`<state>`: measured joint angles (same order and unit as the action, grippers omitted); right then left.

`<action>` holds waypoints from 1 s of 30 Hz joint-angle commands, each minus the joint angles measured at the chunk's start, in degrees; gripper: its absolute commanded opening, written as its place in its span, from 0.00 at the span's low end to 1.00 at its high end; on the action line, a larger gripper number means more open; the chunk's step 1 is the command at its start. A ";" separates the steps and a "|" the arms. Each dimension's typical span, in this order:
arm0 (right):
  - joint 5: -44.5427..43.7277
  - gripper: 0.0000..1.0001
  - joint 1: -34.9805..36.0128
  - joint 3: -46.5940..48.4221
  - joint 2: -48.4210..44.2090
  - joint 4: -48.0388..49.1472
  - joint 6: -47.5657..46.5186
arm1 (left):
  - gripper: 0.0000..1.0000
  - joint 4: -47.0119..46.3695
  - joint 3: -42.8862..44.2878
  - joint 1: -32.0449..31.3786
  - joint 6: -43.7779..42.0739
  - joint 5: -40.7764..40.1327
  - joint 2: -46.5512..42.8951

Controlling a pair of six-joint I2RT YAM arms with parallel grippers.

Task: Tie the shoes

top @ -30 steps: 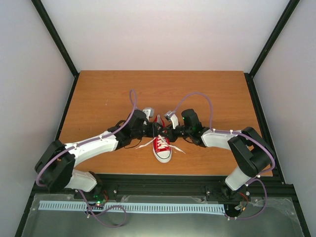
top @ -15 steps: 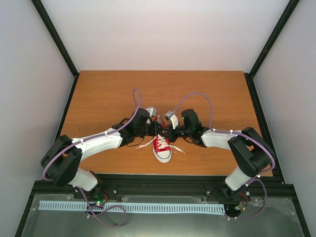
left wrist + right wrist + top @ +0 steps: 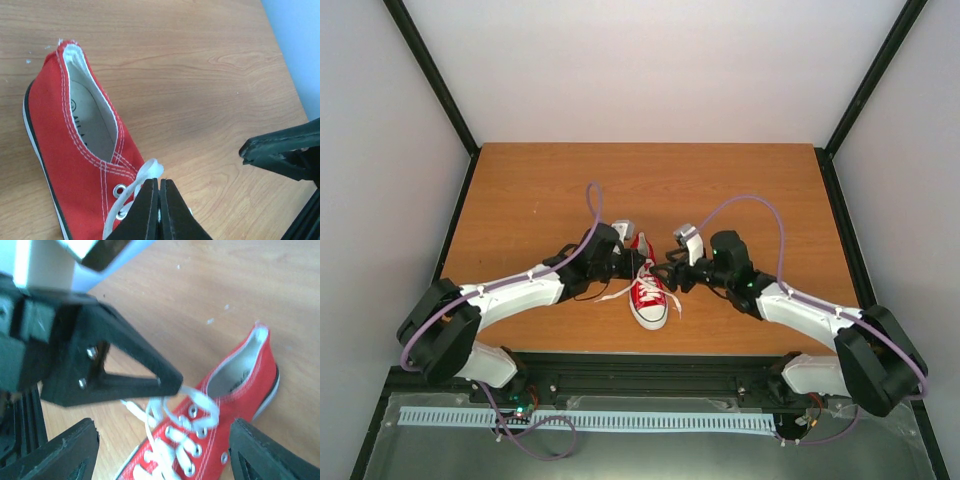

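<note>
**Pulling back: right tool lifts a little, left hangs on to the lace**

The right tool (image 3: 672,278) has lifted a little but is still over the shoe, jaws spread wide and empty. The left tool (image 3: 159,183) stays pinched tight on a loop of white lace (image 3: 145,171) just above the top eyelets. The red sneaker (image 3: 648,298) sits by the middle of the near edge of the bench (image 3: 540,190), toe toward that edge. My read: one loop held, no knot yet, so the right must come back for the other lace. There's an insole print, too blurred to read.
</note>
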<state>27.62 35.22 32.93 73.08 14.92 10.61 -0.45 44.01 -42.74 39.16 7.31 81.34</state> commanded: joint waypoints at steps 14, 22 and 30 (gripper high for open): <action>-5.72 0.56 5.51 -2.80 7.71 1.12 -2.78 | 0.01 -2.13 -1.23 0.38 -1.01 2.66 -2.37; -10.88 0.44 7.67 -0.93 9.87 -1.51 -4.51 | 0.01 -2.30 -0.95 0.38 -1.09 2.90 -2.64; -12.30 0.20 7.67 -1.11 9.77 -1.92 -4.32 | 0.01 -3.15 -1.09 0.40 -1.01 3.66 -2.29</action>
<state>16.69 42.48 30.72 82.61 12.58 6.90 -1.28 42.68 -42.72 38.98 9.85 79.99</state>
